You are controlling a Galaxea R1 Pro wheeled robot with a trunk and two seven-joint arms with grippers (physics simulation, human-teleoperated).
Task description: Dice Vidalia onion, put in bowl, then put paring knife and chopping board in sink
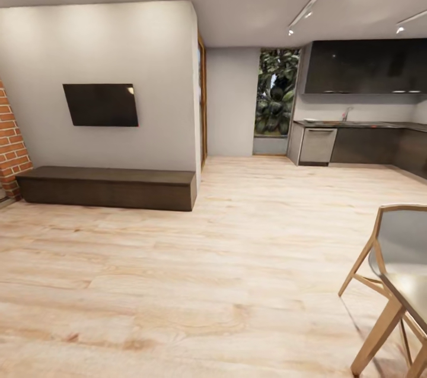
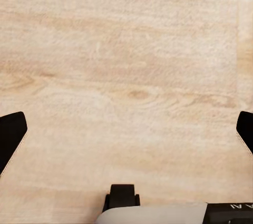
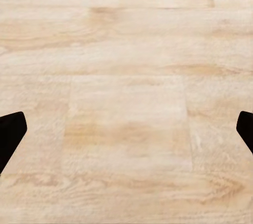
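Observation:
Far off at the back right of the head view runs the countertop [image 1: 362,124], a grey slab over dark cabinets, with the sink's chrome tap [image 1: 345,113] rising from it. The onion, board, knife and bowl are too far away to make out. My left gripper [image 2: 126,134] hangs open over bare wooden floor, its dark fingertips [image 2: 10,137] far apart at the picture's sides. My right gripper [image 3: 126,134] is open too, above floorboards, with nothing between its fingers [image 3: 9,132].
A wide light wooden floor [image 1: 196,259] stretches toward the kitchen. A wooden chair [image 1: 391,259] and a table corner [image 1: 415,295] stand near right. A low dark bench [image 1: 107,187] lies under a wall-mounted screen [image 1: 101,104] at left. A dishwasher front [image 1: 316,145] ends the cabinet row.

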